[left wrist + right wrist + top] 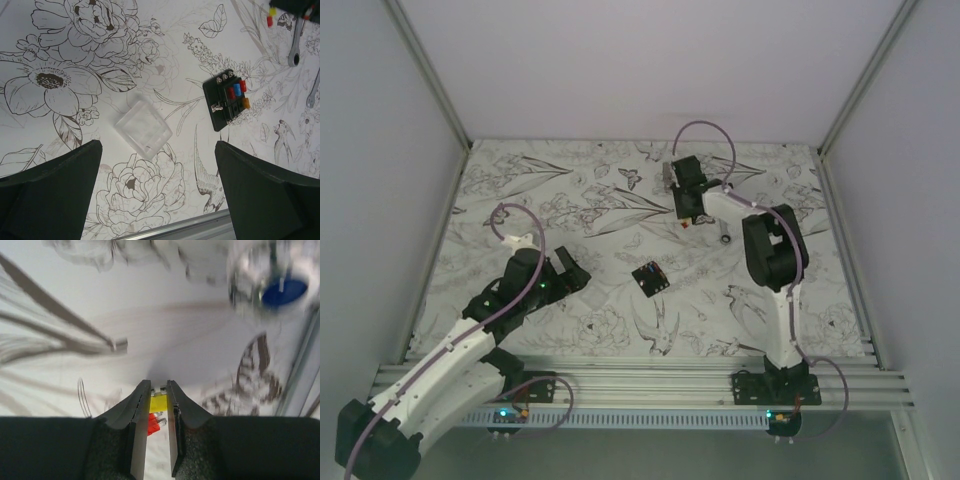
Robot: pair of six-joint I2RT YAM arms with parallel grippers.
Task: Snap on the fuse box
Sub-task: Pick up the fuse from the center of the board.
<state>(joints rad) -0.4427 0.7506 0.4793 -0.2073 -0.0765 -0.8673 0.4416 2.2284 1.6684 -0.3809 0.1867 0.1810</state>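
Observation:
The fuse box (650, 277) is a small black square block lying on the flower-print table between the two arms; in the left wrist view the fuse box (228, 99) shows red, blue and orange fuses on top. A clear square plastic cover (143, 128) lies to its left. My left gripper (157, 147) hovers open above that cover with nothing between its fingers. Far back, my right gripper (159, 390) points down at the table, its fingers pressed on a yellow fuse (159, 402). A red fuse (153, 424) is held together with it.
A silver ratchet wrench (295, 45) lies near the right gripper (687, 215), with a second slim tool (312, 95) beside it. A blurred silver object with a blue centre (282, 292) sits ahead of the right fingers. Grey walls close three sides; an aluminium rail (650, 380) runs along the near edge.

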